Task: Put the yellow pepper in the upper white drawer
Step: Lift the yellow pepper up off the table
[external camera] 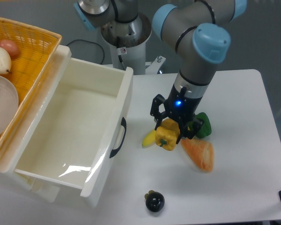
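My gripper (169, 132) is shut on the yellow pepper (167, 136), a glossy lobed fruit with a dark green stem facing the camera. The pepper hangs well above the white table, right of the drawer. The upper white drawer (75, 136) stands pulled open at the left, its deep inside bare, its black curved handle (118, 137) on the front panel facing the pepper.
A yellow banana (150, 138) lies just left of the pepper. A green pepper (202, 125) and an orange carrot-like piece (199, 153) sit right of it. A black mangosteen (154, 201) rests near the front edge. A woven basket (25, 44) with produce stands at the far left.
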### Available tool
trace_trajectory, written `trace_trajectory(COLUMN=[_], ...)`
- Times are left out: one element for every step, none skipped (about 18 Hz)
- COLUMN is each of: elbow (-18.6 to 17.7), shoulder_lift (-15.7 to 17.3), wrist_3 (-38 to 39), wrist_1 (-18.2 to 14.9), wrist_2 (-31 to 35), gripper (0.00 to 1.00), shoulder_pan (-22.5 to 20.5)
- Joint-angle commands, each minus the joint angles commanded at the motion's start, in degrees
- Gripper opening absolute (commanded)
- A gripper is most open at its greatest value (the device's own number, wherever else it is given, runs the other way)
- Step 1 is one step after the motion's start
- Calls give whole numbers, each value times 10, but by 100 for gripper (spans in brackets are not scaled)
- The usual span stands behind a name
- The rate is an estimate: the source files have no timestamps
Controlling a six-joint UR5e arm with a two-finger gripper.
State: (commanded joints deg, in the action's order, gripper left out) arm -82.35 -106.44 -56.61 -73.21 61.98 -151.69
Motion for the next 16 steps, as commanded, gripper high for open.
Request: trace_trajectory(elbow=[2, 3, 2, 0, -1, -1, 1, 3, 7, 11, 7, 2, 1, 1, -1, -2], shoulder_lift=[3, 4, 4, 4, 5, 6, 7, 10, 19, 30, 36, 40, 45, 51, 56, 62], wrist_3=[3, 4, 11, 26, 49, 68, 83, 93, 98, 99, 99, 100, 105, 106, 106, 106], wrist_1=[0, 0, -2, -3, -4, -3, -3, 0, 1, -2, -3, -4, -5, -11, -22, -29], wrist_2=[-10, -15, -20, -27, -33, -40, -49, -61, -67, -69, -70, -70, -69, -68, -68, -67], gripper=[20, 20, 20, 20, 20, 20, 20, 20, 20, 20, 20, 20, 20, 20, 20, 20], shoulder_pan=[-4, -6, -6, -4, -1, 2, 3, 3, 3, 3, 7, 19, 27, 30, 35, 40])
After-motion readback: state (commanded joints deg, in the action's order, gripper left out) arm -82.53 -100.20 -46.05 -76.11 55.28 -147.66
